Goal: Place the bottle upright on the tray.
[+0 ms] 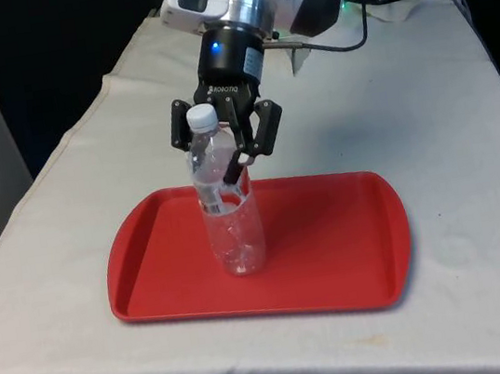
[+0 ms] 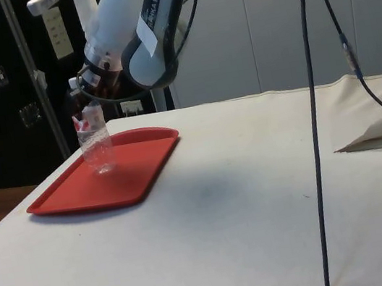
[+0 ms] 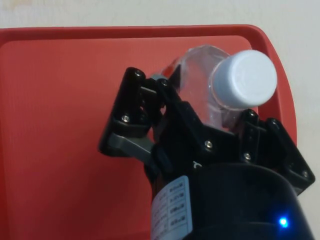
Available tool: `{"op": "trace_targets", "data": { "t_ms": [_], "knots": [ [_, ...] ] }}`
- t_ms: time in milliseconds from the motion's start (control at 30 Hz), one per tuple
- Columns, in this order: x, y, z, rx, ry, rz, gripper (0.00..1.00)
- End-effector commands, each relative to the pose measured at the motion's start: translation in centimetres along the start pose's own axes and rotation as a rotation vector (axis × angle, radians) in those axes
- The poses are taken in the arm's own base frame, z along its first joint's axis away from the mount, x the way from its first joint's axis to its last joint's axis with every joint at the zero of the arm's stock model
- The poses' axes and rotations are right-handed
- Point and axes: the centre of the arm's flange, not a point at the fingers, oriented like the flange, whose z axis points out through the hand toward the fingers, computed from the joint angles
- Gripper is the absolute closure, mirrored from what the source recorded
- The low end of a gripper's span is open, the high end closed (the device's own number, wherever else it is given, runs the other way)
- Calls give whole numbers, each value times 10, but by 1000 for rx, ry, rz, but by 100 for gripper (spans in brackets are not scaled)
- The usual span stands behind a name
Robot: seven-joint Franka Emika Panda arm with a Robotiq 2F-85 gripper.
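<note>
White cloth (image 1: 447, 120) covered the whole table, and near its front edge lay a red tray (image 1: 335, 250) with rounded corners and a low raised rim. On the tray, toward the end at the front view's left, stood a clear plastic bottle (image 1: 229, 218) with a white cap (image 1: 201, 116). Its base rested on the tray floor and its body rose close to upright, with a slight lean at the neck. The side view showed the same thing: the bottle (image 2: 95, 146) on the tray (image 2: 130, 171), set in from the rim on all sides.

Over the bottle hung the black gripper (image 1: 225, 148), reaching down from the white arm (image 2: 129, 28). Its fingers were closed on the bottle's upper half, just below the cap. From where I looked there seemed to be no room between the fingers and the plastic, so they looked clamped rather than parted. Seen from the wrist, the cap (image 3: 243, 78) rose between the two black fingers (image 3: 131, 107), with the tray's red floor (image 3: 60, 125) beneath.
</note>
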Motion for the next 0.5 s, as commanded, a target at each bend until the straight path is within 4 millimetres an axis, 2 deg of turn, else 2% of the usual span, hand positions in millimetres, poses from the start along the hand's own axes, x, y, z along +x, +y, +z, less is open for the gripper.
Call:
{"op": "trace_targets", "data": {
  "t_ms": [0,233,267,300,367,467],
  "knots": [
    [0,0,0,0,0,2,54],
    [-1,0,0,0,-1,0,19],
    [0,1,0,-1,-1,0,9],
    [0,-1,0,1,0,0,9],
    [0,-1,0,1,0,0,1],
    [0,0,0,-1,0,0,0]
  ]
}}
